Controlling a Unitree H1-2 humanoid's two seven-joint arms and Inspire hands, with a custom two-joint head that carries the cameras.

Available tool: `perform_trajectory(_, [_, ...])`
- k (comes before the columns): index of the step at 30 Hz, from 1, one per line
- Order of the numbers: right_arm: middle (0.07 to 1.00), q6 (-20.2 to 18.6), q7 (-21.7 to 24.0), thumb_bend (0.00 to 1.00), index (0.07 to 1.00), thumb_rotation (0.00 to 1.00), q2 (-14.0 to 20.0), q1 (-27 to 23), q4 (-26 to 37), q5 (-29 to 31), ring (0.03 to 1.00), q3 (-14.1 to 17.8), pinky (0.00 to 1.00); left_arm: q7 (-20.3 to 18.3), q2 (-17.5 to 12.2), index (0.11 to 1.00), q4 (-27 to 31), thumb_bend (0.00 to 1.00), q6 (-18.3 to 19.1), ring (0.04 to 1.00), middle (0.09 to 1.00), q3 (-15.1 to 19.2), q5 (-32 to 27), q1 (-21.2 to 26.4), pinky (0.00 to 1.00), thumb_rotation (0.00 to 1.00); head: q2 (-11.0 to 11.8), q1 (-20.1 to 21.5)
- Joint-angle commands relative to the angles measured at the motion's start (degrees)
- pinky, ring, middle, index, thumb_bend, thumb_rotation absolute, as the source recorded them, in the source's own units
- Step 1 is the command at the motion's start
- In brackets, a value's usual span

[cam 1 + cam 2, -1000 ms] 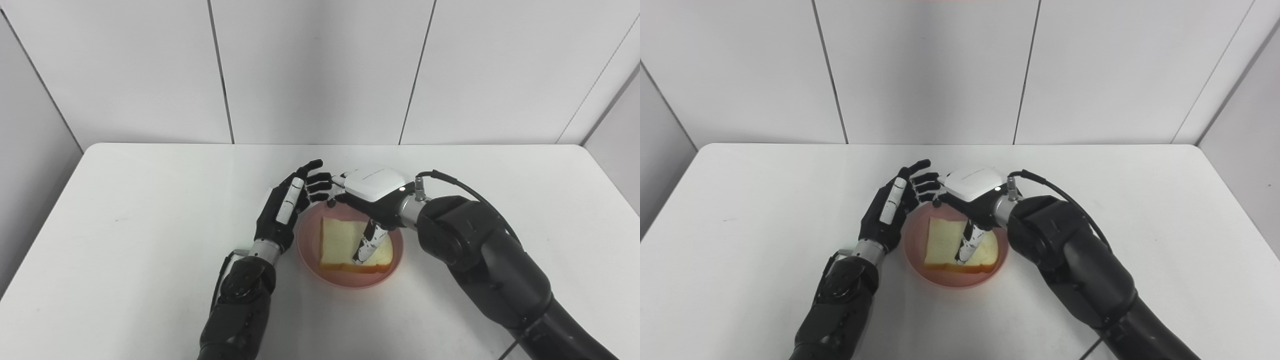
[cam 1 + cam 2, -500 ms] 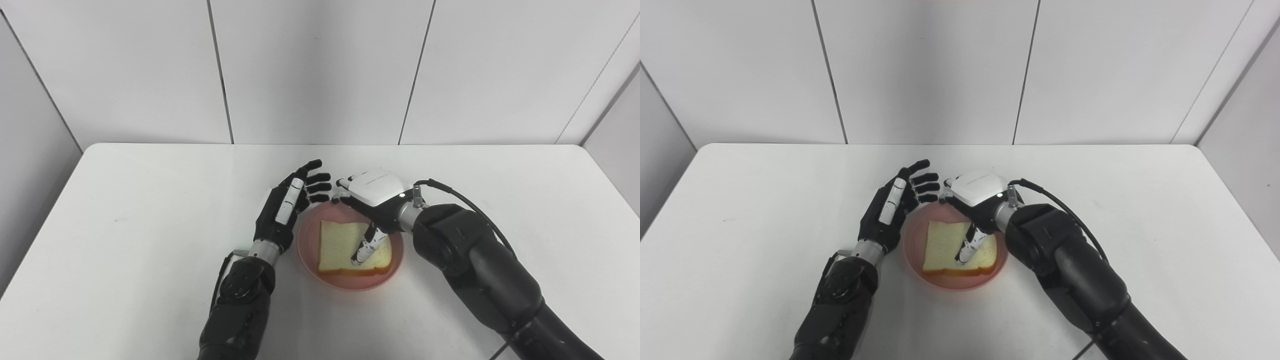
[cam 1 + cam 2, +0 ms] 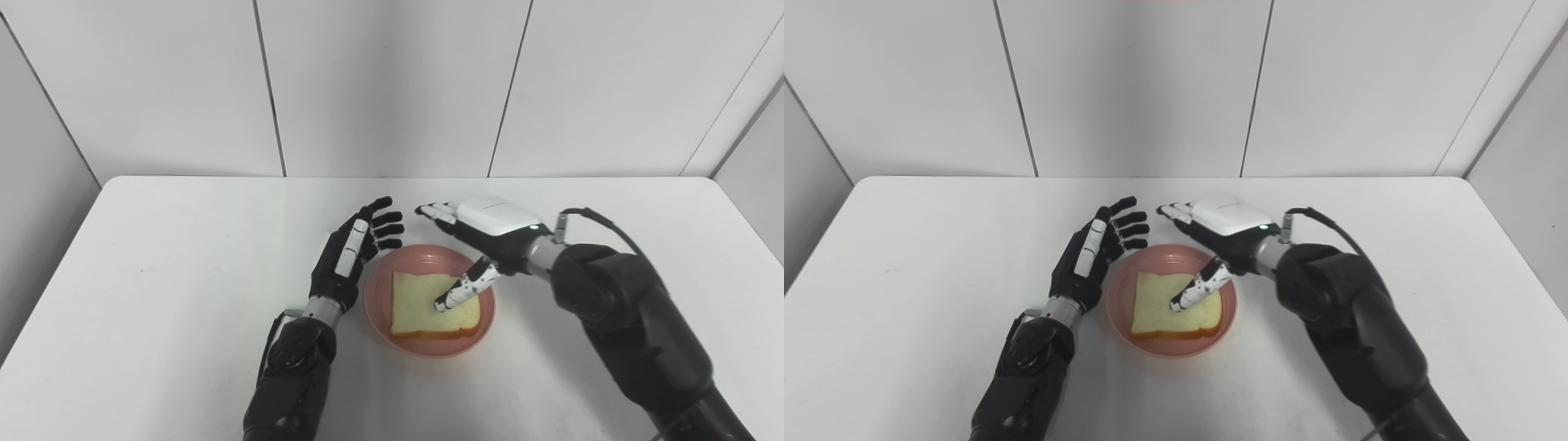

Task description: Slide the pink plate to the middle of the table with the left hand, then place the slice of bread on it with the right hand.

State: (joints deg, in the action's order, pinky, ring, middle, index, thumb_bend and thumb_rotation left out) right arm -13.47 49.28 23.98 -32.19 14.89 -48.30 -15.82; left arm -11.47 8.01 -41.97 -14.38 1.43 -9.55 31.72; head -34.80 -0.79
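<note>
- Lying flat in the plate [image 3: 380, 306], the bread [image 3: 422, 303] sits near the middle of the table [image 3: 153, 275], crust edge toward the robot, square in the dish and not hanging over the rim.
- Right hand [image 3: 490, 229] is released — fingers [image 3: 438, 212] stretched out and spread, holding nothing. It hovers over the far right side of the plate, palm down, white back facing up.
- Its thumb [image 3: 465, 289] slants down over the bread's right half; the tip looks to be at the crumb, but whether it actually touches I cannot tell from either view.
- The rest of that hand is clear of the bread: the fingers reach past the plate's far rim, out over bare table.
- Left hand [image 3: 1093, 251] stands on edge just beside the plate's left rim, palm turned toward the dish, also released — fingers apart and extended, gripping nothing.
- Whether its lower edge touches the rim is hard to say; the two are very close.
- Fingertips of the two hands point toward each other beyond the plate's far side, with a small gap between them.
- Both dark forearms come in from the near edge, one on each side of the plate, so the bread lies between the hands and a little nearer the robot than either palm.
</note>
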Motion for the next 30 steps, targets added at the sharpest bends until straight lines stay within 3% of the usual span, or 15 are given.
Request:
perform_trajectory(1, [1.000,-0.5,-2.3,1.00,1.000,0.56,1.7,0.1,1.7,2.7,1.000,2.5,1.00,0.4,-0.6,0.725,-1.2,0.76,4.8,0.705,0.708,0.8,-1.0,-5.0,0.64,0.78,0.0,0.0])
perform_trajectory(6, [1.000,1.4,-7.5,1.00,1.000,0.69,3.3,3.8,-0.4,6.7,1.000,5.5,1.00,1.6,-0.6,0.720,3.1,0.74,6.3,0.707,0.710,0.9,-0.9,-5.9,0.64,0.80,0.0,0.0])
perform_trajectory(10, [1.000,5.1,-15.6,1.00,1.000,0.69,2.3,7.3,-4.0,13.1,1.000,9.3,1.00,3.9,-0.3,0.736,7.2,0.72,5.7,0.737,0.739,0.4,1.2,-7.1,0.68,0.81,0.0,0.3])
perform_trajectory(13, [1.000,8.7,-22.1,1.00,1.000,0.77,0.5,9.8,-8.9,18.1,1.000,12.1,1.00,8.4,0.3,0.798,10.1,0.75,3.9,0.865,0.861,-0.7,5.8,-8.5,0.81,0.84,0.0,0.3])
perform_trajectory(17, [1.000,7.1,-27.8,1.00,1.000,0.98,-4.2,12.1,-13.9,25.6,1.000,16.3,1.00,13.1,1.8,0.914,14.2,0.84,3.7,0.992,0.985,-1.2,9.5,-10.3,0.99,0.86,0.0,0.5])
perform_trajectory(19, [1.000,7.2,-30.6,1.00,1.000,0.99,-7.1,12.7,-15.8,29.9,1.000,18.7,1.00,14.6,2.2,0.925,15.4,0.84,4.0,0.997,0.994,-1.5,10.8,-10.8,1.00,0.86,-0.1,0.6])
perform_trajectory(20, [1.000,7.7,-32.1,1.00,1.000,1.00,-8.3,12.9,-16.6,31.7,1.000,19.8,1.00,15.2,2.3,0.942,15.9,0.76,4.2,0.999,0.998,-1.6,11.3,-11.0,1.00,0.87,-0.1,0.6])
perform_trajectory(24, [1.000,11.5,-37.0,1.00,1.000,1.00,-13.2,13.7,-20.7,39.5,1.000,23.6,1.00,18.0,2.1,0.969,17.5,0.70,5.2,1.000,1.000,-2.1,14.6,-11.3,1.00,0.90,0.0,0.8])
perform_trajectory(30, [1.000,11.7,-39.5,1.00,1.000,1.00,-14.6,14.0,-22.6,43.5,1.000,23.4,1.00,18.9,1.2,0.977,19.0,0.70,6.2,1.000,1.000,-2.7,16.3,-11.1,1.00,0.93,0.0,0.9])
